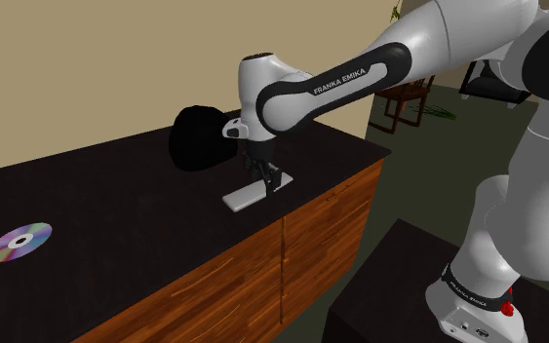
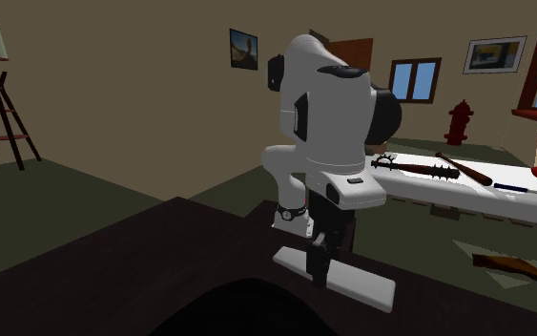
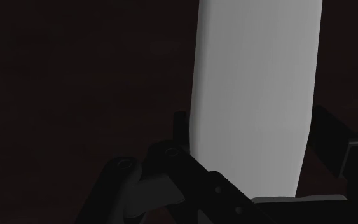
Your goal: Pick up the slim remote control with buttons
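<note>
The remote (image 1: 244, 198) is drawn as a plain pale grey, slim slab with no buttons showing. It lies flat on the dark tabletop (image 1: 116, 214) near the edge closest to the stand. My black gripper (image 1: 270, 181) points down onto the middle of the remote. In the wrist view the remote (image 3: 254, 76) runs between the two fingers, which press against its long sides; the gripper (image 3: 252, 121) is shut on it. From the second exterior view the gripper (image 2: 320, 272) stands over the middle of the remote (image 2: 361, 283).
A large black rounded object (image 1: 202, 138) sits just behind the remote. A shiny disc (image 1: 19, 242) lies far off toward the shoulder view's left. The cabinet's wooden front (image 1: 292, 253) drops away just past the remote. A white table (image 2: 505, 196) with a spiked bat stands behind the arm.
</note>
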`<action>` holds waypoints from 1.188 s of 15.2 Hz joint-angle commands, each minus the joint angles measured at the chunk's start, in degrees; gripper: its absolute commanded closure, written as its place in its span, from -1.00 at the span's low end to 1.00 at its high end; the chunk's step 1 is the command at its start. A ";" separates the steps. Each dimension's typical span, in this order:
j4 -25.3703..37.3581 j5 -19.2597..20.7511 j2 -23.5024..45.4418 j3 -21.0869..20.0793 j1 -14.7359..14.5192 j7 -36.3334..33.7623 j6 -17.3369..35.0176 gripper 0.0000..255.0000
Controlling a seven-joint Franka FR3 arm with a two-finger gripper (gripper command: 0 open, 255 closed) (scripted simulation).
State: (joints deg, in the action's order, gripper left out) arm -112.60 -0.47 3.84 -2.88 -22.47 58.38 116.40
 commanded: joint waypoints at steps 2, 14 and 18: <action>-0.06 0.00 0.07 0.00 0.00 0.01 0.03 1.00; 5.72 -0.06 -1.63 0.01 0.02 0.00 -7.45 1.00; 8.37 -0.07 -1.99 0.01 0.02 -0.02 -10.46 1.00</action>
State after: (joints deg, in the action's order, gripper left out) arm -104.97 -0.54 1.97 -2.87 -22.45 58.37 106.78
